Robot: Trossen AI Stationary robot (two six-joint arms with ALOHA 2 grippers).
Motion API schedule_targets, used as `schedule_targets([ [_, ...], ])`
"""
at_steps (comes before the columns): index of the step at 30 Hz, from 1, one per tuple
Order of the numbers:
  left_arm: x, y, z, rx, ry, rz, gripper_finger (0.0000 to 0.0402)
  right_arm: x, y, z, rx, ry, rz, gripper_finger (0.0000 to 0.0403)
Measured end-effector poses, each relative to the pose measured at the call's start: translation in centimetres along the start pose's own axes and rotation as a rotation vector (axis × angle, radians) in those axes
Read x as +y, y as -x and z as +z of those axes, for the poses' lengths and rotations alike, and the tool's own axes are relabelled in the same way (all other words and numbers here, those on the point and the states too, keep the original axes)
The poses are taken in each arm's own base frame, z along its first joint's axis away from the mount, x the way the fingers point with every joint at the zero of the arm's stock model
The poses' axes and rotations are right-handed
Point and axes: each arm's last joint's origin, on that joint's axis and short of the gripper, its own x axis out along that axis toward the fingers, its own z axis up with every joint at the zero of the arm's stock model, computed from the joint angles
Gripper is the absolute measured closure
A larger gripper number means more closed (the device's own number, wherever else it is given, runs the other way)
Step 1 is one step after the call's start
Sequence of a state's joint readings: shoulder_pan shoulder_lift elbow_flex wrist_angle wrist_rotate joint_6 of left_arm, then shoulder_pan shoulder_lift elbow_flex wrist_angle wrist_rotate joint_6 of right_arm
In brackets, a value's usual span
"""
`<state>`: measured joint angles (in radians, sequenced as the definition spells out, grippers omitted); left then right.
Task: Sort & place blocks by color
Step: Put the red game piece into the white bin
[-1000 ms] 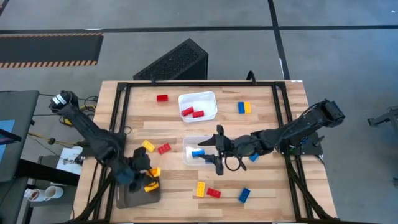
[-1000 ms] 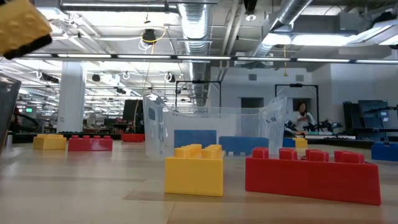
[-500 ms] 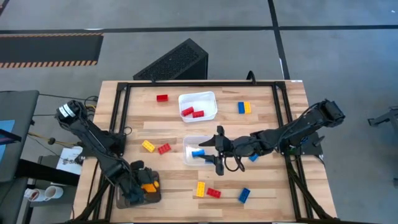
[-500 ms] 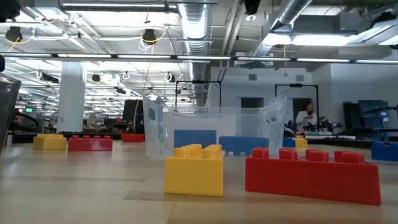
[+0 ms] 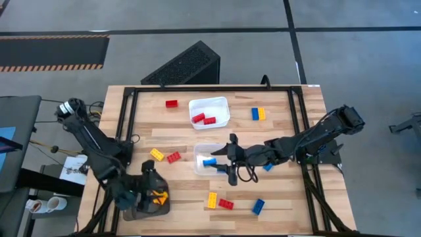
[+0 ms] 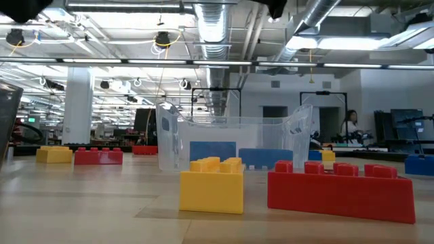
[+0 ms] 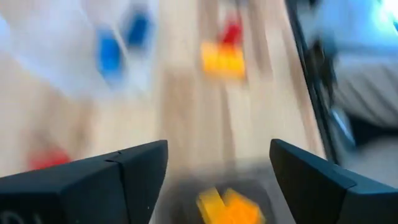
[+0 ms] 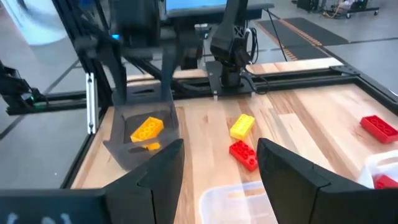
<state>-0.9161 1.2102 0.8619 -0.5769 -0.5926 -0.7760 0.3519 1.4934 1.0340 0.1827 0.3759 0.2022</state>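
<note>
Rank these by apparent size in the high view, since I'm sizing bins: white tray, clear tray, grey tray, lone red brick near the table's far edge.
1. Grey tray
2-3. Clear tray and white tray: clear one partly covered, unranked
4. Lone red brick

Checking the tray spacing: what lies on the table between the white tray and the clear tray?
In the high view, only bare wood separates the white tray from the clear tray; no brick lies there.

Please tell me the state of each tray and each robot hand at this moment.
Grey tray: holds yellow blocks.
White tray: holds red blocks.
Clear tray: holds blue blocks.
Left hand: open, empty, above the grey tray.
Right hand: open, empty, over the clear tray.
</note>
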Motion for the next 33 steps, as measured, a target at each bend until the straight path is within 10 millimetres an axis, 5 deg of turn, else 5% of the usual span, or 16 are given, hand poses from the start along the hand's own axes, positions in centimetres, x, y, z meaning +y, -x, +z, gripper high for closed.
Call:
schedule_targets([
  [7, 0.5, 0.9, 1.6, -0.330, -0.163, 0.120, 0.0162, 0.0, 0.3, -0.4, 0.046, 0.023, -0.025, 0.0180],
  [15, 3.4, -2.4, 1.0, -0.522, -0.131, -0.112, 0.0183, -0.1, 0.4, -1.0, 0.106, 0.030, -0.041, 0.0180],
  [21, 5.3, -2.5, 1.7, -0.798, -0.120, -0.194, 0.0195, 0.7, 0.8, -1.9, 0.174, -0.014, -0.033, 0.0180],
  [33, 6.7, -1.8, 3.1, -1.001, -0.157, -0.208, 0.0196, 5.9, 0.2, -8.4, 0.382, -0.053, 0.038, 0.0180],
])
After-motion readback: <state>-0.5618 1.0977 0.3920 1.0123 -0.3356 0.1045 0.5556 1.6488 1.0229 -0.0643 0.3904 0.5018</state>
